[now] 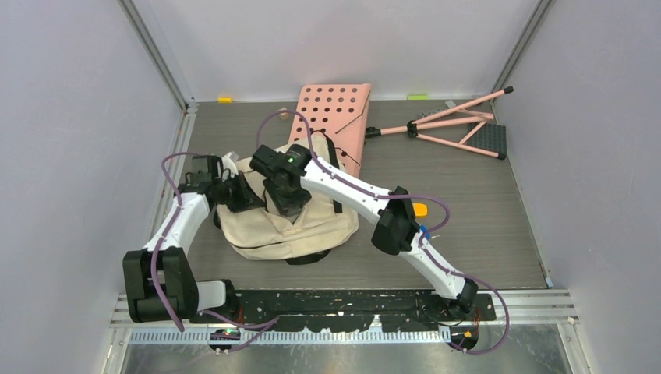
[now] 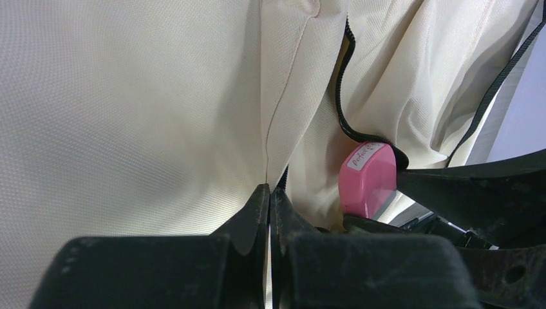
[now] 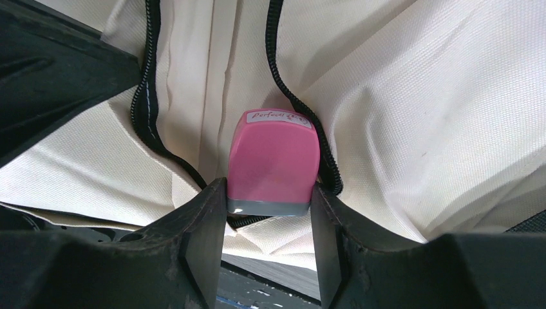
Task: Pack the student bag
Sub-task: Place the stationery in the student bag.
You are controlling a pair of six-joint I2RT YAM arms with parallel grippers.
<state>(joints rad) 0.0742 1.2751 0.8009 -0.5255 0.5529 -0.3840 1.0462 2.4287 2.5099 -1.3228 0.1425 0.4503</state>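
The student bag (image 1: 312,227), cream fabric with black zipper trim, lies on the left part of the table. My left gripper (image 1: 248,193) is at its left edge, shut on a fold of the cream fabric (image 2: 161,116) beside the zipper (image 2: 341,96); its tips (image 2: 270,193) meet with cloth pinched between them. My right gripper (image 1: 287,204) hovers over the bag's top. In the right wrist view it (image 3: 269,199) is shut on a pink block (image 3: 273,158) with a grey base and a white label, which sits between the zipper edges (image 3: 302,103). The same pink block (image 2: 367,180) shows in the left wrist view.
A pink perforated board (image 1: 331,117) lies behind the bag. A folded pink stand (image 1: 460,125) with a black pad lies at the back right. A small orange thing (image 1: 419,209) peeks out beside the right arm's elbow. Grey walls close in three sides.
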